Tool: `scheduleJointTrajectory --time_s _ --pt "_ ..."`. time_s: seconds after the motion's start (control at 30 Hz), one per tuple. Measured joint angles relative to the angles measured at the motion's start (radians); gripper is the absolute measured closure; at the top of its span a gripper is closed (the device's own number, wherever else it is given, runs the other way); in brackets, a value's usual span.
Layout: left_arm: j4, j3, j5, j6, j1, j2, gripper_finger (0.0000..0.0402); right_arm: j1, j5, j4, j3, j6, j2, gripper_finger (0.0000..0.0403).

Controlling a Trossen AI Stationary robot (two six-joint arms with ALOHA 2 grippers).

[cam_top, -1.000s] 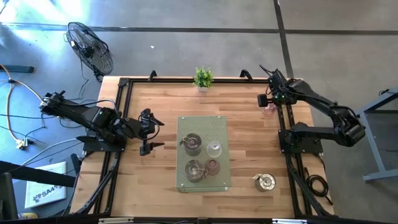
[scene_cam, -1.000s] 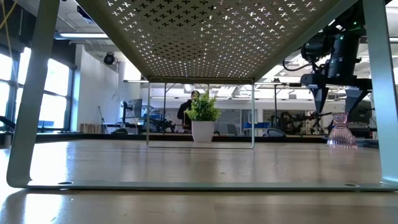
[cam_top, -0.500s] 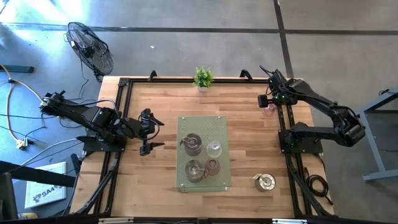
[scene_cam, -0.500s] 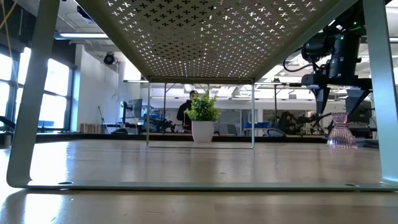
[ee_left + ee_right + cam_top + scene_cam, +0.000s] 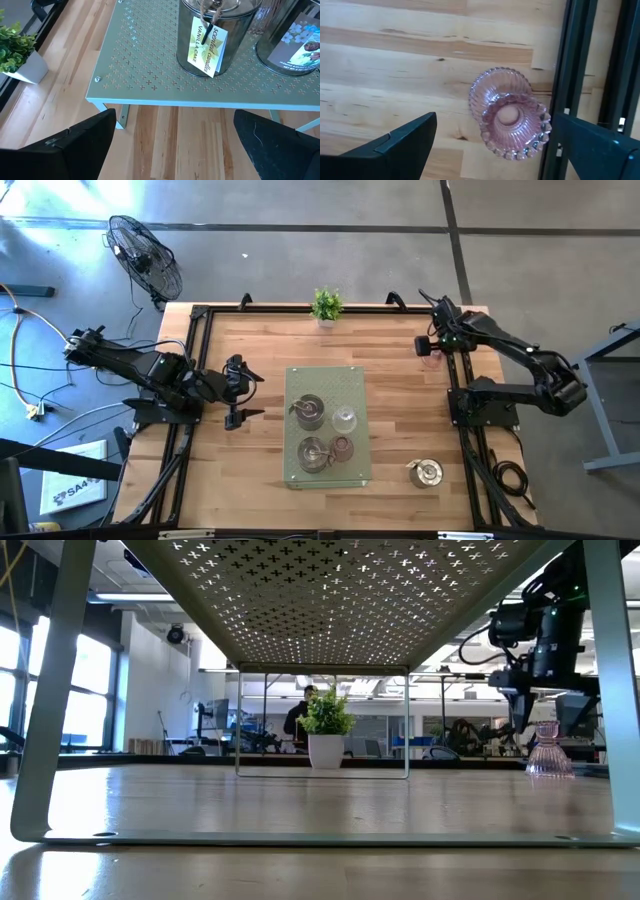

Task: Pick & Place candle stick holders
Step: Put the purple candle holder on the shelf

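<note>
A pink ribbed glass holder (image 5: 432,358) stands upright on its foot on the table at the far right, beside the dark frame rail; it also shows in the low view (image 5: 547,752). My right gripper (image 5: 495,150) hangs open just above it (image 5: 510,114), one finger on either side, touching nothing. Two silver holders (image 5: 308,412) (image 5: 313,452), a clear glass cup (image 5: 344,419) and a pink cup (image 5: 342,447) stand on a green perforated stand (image 5: 327,380). A third silver holder (image 5: 425,472) stands on the table at the near right. My left gripper (image 5: 240,392) waits open, left of the stand.
A small green potted plant (image 5: 326,305) stands at the middle of the far edge. Dark frame rails (image 5: 455,380) run along the table's left and right sides, the right one close to the pink holder. Bare wood lies between the stand and the right rail.
My right gripper has shifted a little toward the table's right edge and now stands over the pink glass holder, still open. The holder has not moved.
</note>
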Motion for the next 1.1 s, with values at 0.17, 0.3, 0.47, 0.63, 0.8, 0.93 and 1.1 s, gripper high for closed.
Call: scheduleJointTrajectory --time_s 0.17,0.3,0.47,0.63,0.8,0.93,1.1 --pt "0.000 0.000 -0.003 0.000 0.000 0.000 0.0005 0.000 -0.007 0.006 0.000 0.000 0.000 0.0010" --pt "0.000 0.000 -0.005 0.000 0.000 0.000 0.0005 0.000 -0.011 0.006 0.000 0.000 0.000 0.0010" --pt "0.000 0.000 -0.005 0.000 0.000 0.000 0.0005 0.000 -0.020 0.005 0.000 0.000 0.000 0.0010" --pt "0.000 0.000 -0.005 0.000 0.000 0.000 0.0005 0.000 -0.027 0.005 0.000 0.000 0.000 0.0010" --pt "0.000 0.000 -0.005 0.000 0.000 0.000 0.0005 0.000 -0.044 0.008 0.000 0.000 0.000 0.0010" --pt "0.000 0.000 -0.004 0.000 0.000 0.000 0.0005 0.000 -0.045 0.008 0.001 0.000 0.000 0.0010" --pt "0.000 0.000 -0.004 0.000 0.000 0.000 0.0005 0.000 -0.047 0.008 0.001 0.000 0.000 0.0010"
